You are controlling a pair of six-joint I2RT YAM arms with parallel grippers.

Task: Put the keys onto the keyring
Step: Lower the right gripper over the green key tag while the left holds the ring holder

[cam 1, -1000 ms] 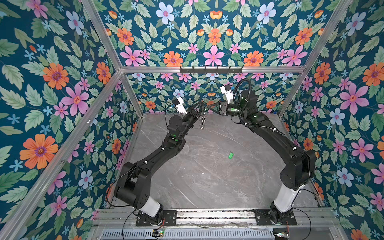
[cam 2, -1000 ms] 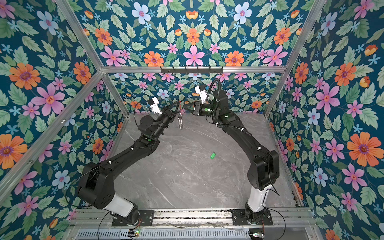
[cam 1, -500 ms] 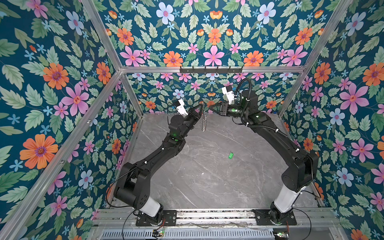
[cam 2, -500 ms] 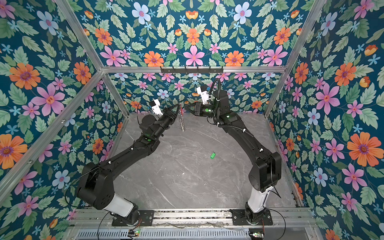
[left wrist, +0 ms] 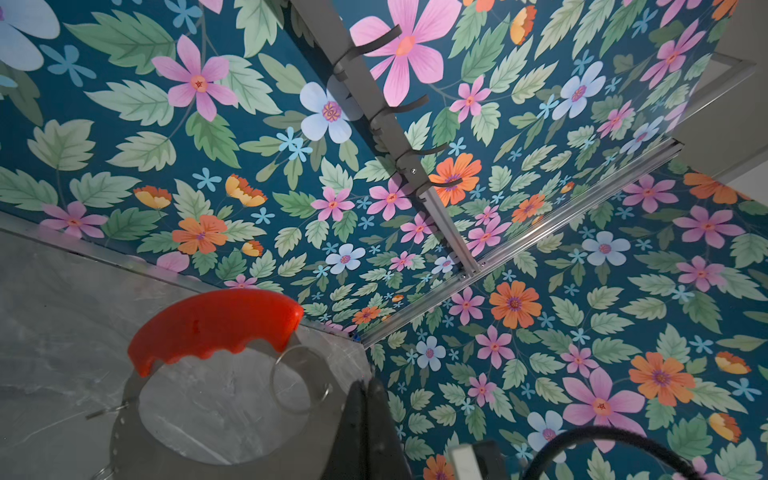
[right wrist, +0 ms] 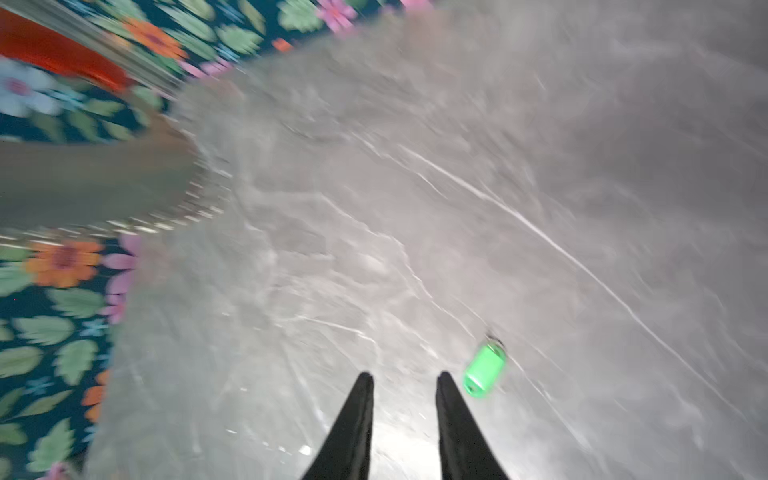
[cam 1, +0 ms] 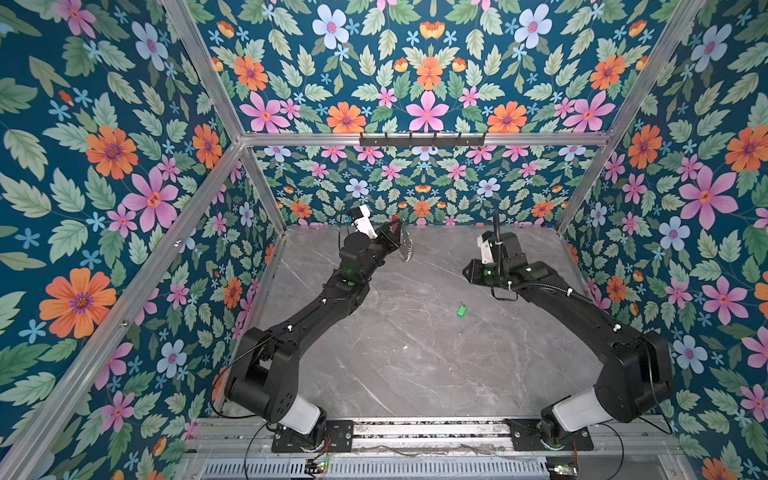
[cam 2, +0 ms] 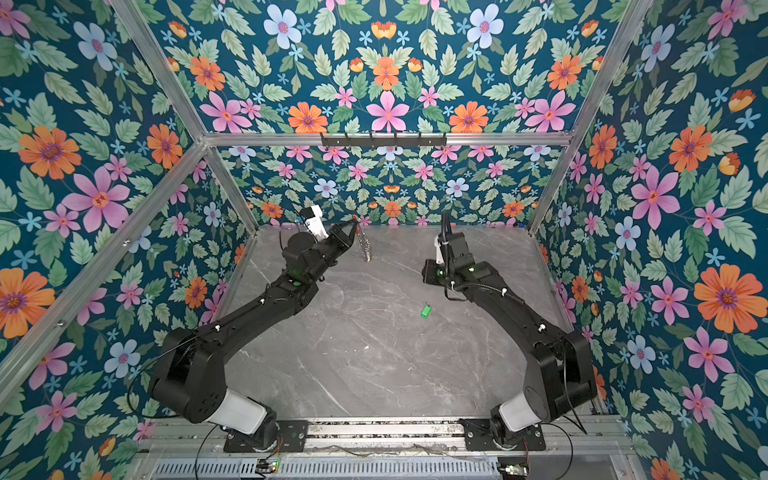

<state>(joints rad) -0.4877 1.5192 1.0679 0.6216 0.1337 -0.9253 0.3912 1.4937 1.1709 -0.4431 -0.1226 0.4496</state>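
My left gripper (cam 1: 395, 227) (cam 2: 353, 227) is raised near the back wall and shut on the keyring (cam 1: 405, 247) (cam 2: 365, 246), which hangs from it with its small silver rings bunched low. In the left wrist view the red arc (left wrist: 216, 324) and one split ring (left wrist: 300, 380) sit beside the closed fingertips (left wrist: 365, 392). The green key (cam 1: 461, 310) (cam 2: 424, 311) lies alone on the marble table. My right gripper (right wrist: 405, 380) hovers low over the table, open and empty, with the key (right wrist: 484, 371) below and ahead of the fingers. That view is blurred.
A black hook rail (cam 1: 422, 139) is fixed to the back wall's aluminium bar. Floral walls close in the grey marble table (cam 1: 415, 365) at the back and both sides. The arms' bases stand on the front rail (cam 1: 415, 432).
My right gripper has left the keyring, swung right and down towards the table, and opened its jaws. The left gripper still holds the keyring in nearly the same spot.
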